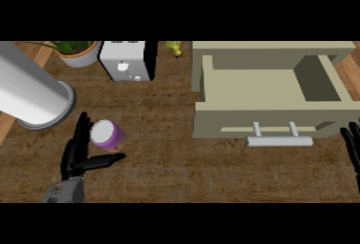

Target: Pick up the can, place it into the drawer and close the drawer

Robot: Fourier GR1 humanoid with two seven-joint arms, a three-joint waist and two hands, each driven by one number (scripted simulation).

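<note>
The small purple can with a pale round lid (107, 134) stood upright on the dark wood-grain counter (183, 176), left of the open beige drawer (271, 102), so nothing had gone in and the drawer was not closed. The left hand (79, 159) was spread, its long black fingers beside the can's left flank and the thumb just below its base, not curled round it; lifting, placing and shutting all remained. The right hand (351, 140) showed only straight fingertips at the right edge. The drawer looked matte and boxy, with a smooth silver bar handle (279, 141)
</note>
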